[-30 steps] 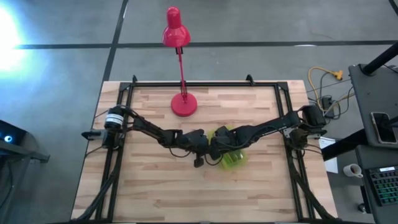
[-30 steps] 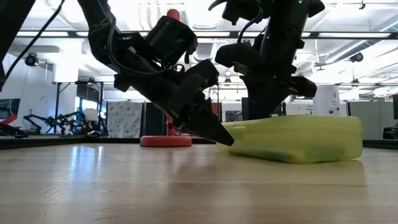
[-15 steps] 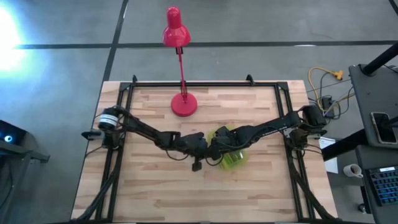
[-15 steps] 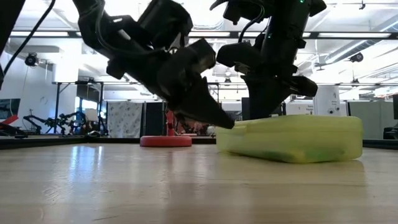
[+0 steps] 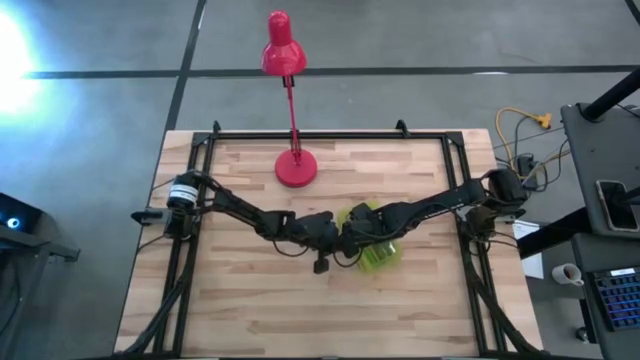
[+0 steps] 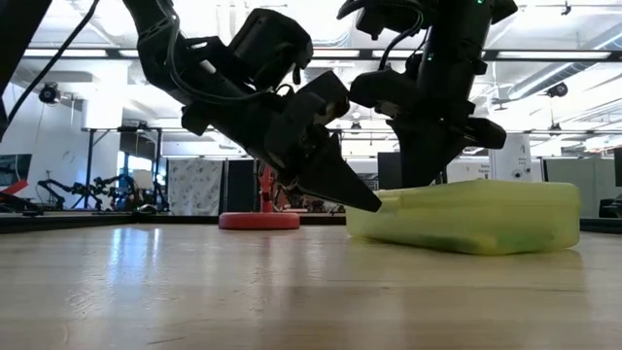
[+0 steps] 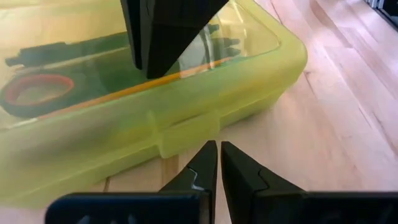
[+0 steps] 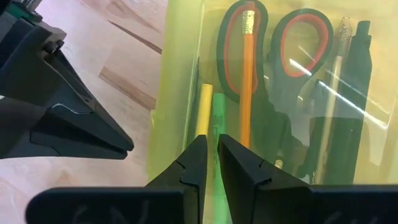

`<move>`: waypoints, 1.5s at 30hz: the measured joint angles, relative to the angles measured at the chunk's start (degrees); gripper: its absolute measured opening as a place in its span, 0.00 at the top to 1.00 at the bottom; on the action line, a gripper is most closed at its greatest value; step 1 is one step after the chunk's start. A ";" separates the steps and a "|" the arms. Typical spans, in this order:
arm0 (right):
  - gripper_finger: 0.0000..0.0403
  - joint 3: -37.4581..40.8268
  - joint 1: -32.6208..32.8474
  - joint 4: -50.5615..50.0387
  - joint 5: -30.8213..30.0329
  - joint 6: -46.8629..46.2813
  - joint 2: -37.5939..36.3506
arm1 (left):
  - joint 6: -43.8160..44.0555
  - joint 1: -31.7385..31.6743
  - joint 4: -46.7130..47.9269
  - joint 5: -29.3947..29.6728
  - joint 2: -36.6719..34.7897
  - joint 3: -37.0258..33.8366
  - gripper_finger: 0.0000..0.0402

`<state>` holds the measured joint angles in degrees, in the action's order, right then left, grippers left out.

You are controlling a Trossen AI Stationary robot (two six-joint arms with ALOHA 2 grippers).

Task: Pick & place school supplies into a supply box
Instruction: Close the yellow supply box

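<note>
The supply box (image 5: 376,251) is a translucent yellow-green case, lid shut, lying flat on the table's middle. Through the lid I see red-handled scissors (image 8: 305,43), an orange pencil (image 8: 247,74), a yellow pencil (image 8: 204,109), a green marker (image 8: 217,112) and black pens (image 8: 354,81). My left gripper (image 7: 218,149) is shut, its tips at the latch tab on the box's side wall. My right gripper (image 8: 211,142) is shut and stands over the lid. My left gripper meets the box with its shut fingertips just under the latch tab (image 7: 186,130) on the long side wall. It comes slanting down from the table's left. The box stays flat on the table. My right gripper rests its shut fingertips (image 7: 152,62) on the lid's top (image 8: 186,93), near the latch-side edge, pointing down from above.
A red desk lamp has its base (image 5: 296,167) on the table's far side behind the box, and its head hangs beyond the far edge. Bare wood lies toward the near edge and both near corners. Black frame rails (image 5: 200,150) border the table.
My left gripper raised its tips off the table and moved in against the box's latch side, staying shut. The box slid a little toward the table's right. My right gripper stayed on the lid and shifted with it.
</note>
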<state>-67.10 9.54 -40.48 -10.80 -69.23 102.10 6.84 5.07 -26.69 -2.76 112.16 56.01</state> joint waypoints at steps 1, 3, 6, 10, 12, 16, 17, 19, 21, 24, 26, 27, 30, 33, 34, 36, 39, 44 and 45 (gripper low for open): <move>0.91 0.16 0.00 0.20 0.13 -0.16 -0.01 | -0.32 -0.04 -0.06 0.32 0.00 0.07 0.99; 0.91 0.44 0.00 0.51 0.42 -0.93 -0.04 | -0.43 -0.21 -0.38 1.00 0.01 0.06 0.99; 0.91 0.66 -0.02 0.96 0.94 -1.91 -0.06 | -0.58 -0.78 -1.01 1.20 0.02 -0.28 0.99; 0.90 0.68 -0.04 1.98 1.02 -1.96 0.01 | -0.55 -1.52 -1.93 1.13 0.05 -0.52 0.99; 0.90 0.68 -0.04 2.00 1.04 -1.84 0.01 | -0.37 -1.75 -3.30 0.85 0.87 -0.52 0.99; 0.90 0.68 -0.05 2.01 1.44 -1.51 0.01 | -0.32 -1.86 -4.30 0.19 1.96 -0.37 0.99; 0.90 0.68 -0.04 1.90 1.45 -1.51 -0.05 | -0.26 -1.86 -4.87 0.01 2.13 -0.36 0.99; 0.90 0.62 -0.04 2.17 1.62 -1.54 -0.08 | -0.06 -1.86 -5.25 -0.18 2.84 -0.35 0.99; 0.91 0.57 -0.04 2.14 1.63 -1.58 -0.18 | 0.12 -1.87 -5.72 -0.40 3.63 -0.18 0.99; 0.91 0.36 -0.13 3.88 2.05 -2.55 -0.23 | -0.12 -1.78 -5.83 0.02 5.34 -0.11 0.99; 0.91 0.36 -0.13 4.25 2.01 -2.63 -0.13 | -0.02 -1.94 -5.18 -0.12 6.04 0.65 0.99; 0.91 0.43 -0.13 4.20 2.18 -2.62 -0.23 | -0.10 -1.88 -5.38 0.04 6.82 1.27 0.99; 0.91 0.47 -0.11 4.34 2.38 -2.93 -0.23 | 0.69 -1.84 -4.74 0.11 8.07 3.02 0.99; 0.91 0.49 -0.07 4.24 2.31 -2.87 -0.23 | 1.54 -1.69 -4.61 0.18 7.89 2.98 0.99; 0.91 0.47 -0.07 4.23 2.31 -2.83 -0.26 | 1.67 -1.59 -4.78 0.23 7.67 2.62 0.99; 0.91 0.46 -0.07 4.27 2.34 -2.83 -0.37 | 1.82 -1.31 -3.64 0.34 6.22 1.39 0.99; 0.91 0.38 -0.07 3.81 2.31 -2.39 -1.18 | 1.87 -0.81 0.23 0.38 2.83 -0.67 0.99; 0.91 0.38 -0.02 2.91 0.75 -1.52 -3.44 | 3.14 0.57 2.23 0.68 -5.63 -6.65 0.99; 0.91 0.36 -0.02 2.89 0.34 -1.10 -4.06 | 3.71 0.79 2.19 1.33 -7.67 -7.90 0.99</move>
<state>-66.74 9.52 -37.59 -10.46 -70.33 98.04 10.55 5.85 -24.50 -1.43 104.49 48.11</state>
